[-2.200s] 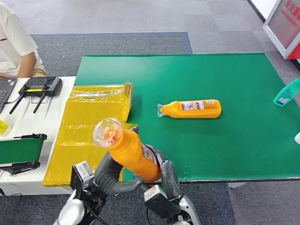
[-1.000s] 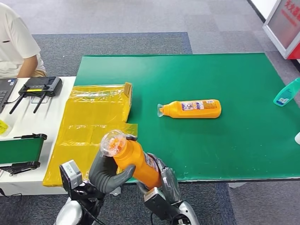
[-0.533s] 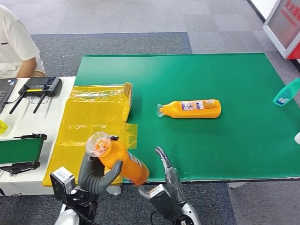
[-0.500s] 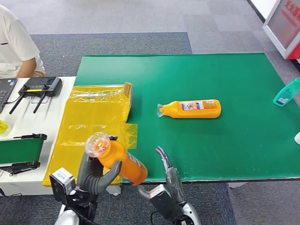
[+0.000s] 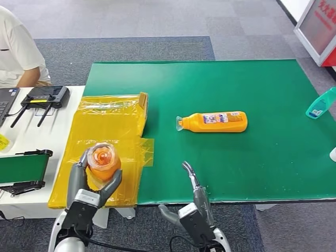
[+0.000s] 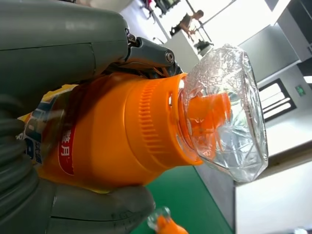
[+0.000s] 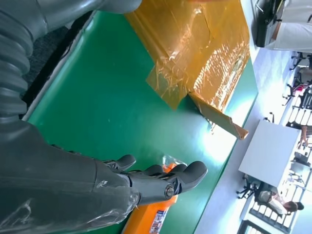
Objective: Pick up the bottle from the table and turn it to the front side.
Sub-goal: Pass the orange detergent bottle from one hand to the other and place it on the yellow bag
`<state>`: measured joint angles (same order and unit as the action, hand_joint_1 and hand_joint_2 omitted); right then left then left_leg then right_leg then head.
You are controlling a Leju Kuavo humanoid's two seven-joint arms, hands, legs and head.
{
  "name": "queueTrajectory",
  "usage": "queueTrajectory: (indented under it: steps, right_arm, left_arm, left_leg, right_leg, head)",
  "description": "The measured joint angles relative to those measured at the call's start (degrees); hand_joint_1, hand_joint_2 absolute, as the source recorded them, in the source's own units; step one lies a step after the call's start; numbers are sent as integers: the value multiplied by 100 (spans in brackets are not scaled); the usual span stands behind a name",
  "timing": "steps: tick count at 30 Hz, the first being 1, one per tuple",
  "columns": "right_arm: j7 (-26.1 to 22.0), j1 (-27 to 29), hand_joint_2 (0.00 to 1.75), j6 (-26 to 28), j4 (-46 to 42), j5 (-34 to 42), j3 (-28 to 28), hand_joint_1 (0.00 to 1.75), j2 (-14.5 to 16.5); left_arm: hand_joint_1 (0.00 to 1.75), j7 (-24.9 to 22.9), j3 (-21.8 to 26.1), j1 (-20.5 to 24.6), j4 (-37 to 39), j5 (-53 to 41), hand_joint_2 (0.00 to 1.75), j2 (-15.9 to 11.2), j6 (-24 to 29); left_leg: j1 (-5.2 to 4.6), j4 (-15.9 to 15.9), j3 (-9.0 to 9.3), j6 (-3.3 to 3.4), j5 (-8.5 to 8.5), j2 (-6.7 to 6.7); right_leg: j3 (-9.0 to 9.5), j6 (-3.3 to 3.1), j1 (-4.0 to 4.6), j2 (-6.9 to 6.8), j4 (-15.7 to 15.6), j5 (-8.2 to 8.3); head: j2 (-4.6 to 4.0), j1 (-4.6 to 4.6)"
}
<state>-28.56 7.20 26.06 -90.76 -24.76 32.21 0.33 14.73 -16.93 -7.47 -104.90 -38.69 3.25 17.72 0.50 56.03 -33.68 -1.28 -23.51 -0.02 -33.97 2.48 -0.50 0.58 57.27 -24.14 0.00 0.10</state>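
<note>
My left hand (image 5: 85, 186) grips an orange bottle (image 5: 103, 161) with a clear cap, held upright over the yellow plastic sheet, cap end toward the head camera. The left wrist view shows the bottle (image 6: 121, 141) close up, the clear cap (image 6: 226, 112) over an orange nozzle, my left hand (image 6: 48, 117) wrapped around its body. My right hand (image 5: 194, 205) is open at the table's front edge, holding nothing; in the right wrist view my right hand (image 7: 110, 183) has its fingers spread above the green mat. A second orange bottle (image 5: 213, 122) lies on its side on the green mat (image 5: 257, 157).
A yellow plastic sheet (image 5: 103, 136) covers the left part of the table. A teal spray bottle (image 5: 321, 103) lies at the right edge. A person (image 5: 18, 52) sits at the far left beside a controller (image 5: 43, 97) and a small green belt unit (image 5: 21, 168).
My right hand let go of the bottle and drew back to the right. My left hand carried the bottle leftward over the yellow sheet and turned it upright.
</note>
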Motion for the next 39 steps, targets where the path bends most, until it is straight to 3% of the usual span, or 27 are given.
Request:
queueTrajectory:
  steps: [7,14,22,27,32,39]
  right_arm:
    - [-27,-24,175,-394,-92,159,-356,0,139]
    - [-13,-25,175,-518,-175,205,-514,0,192]
    - [39,-136,175,-899,-181,283,-602,0,301]
    - [97,-230,175,-1145,-164,416,-604,0,340]
    - [38,-309,175,-1266,-123,569,-605,0,390]
    - [26,-304,175,-1293,-102,687,-660,0,401]
  left_arm:
    - [175,-1097,535,1083,807,-1415,175,-389,-277]
    - [175,-1286,687,1592,1534,-2061,175,-612,-485]
    - [175,-1355,279,2285,2753,-3357,175,-766,-631]
    - [175,-1583,-186,2791,3561,-4015,175,-682,-733]
    - [175,-1646,-637,3316,4240,-4220,175,-370,-811]
    - [175,-1583,-1109,3565,4624,-4166,175,-47,-900]
  left_leg:
    - [2,0,1,-16,17,0]
    - [2,0,-2,-13,17,0]
    - [1,0,-5,-13,18,1]
    - [1,1,-6,-13,20,0]
    - [0,2,-12,-10,21,0]
    - [0,2,-16,-9,19,0]
  right_leg:
    - [-3,-12,3,1,2,18]
    - [-5,-11,2,0,1,17]
    - [-10,-10,2,1,1,20]
    - [-12,-8,2,1,1,22]
    - [-12,-4,-1,1,1,25]
    - [-18,-4,-1,1,0,25]
  head:
    - [0,-1]
    - [0,-1]
    - [0,-2]
    - [0,-1]
    - [0,-1]
    - [0,0]
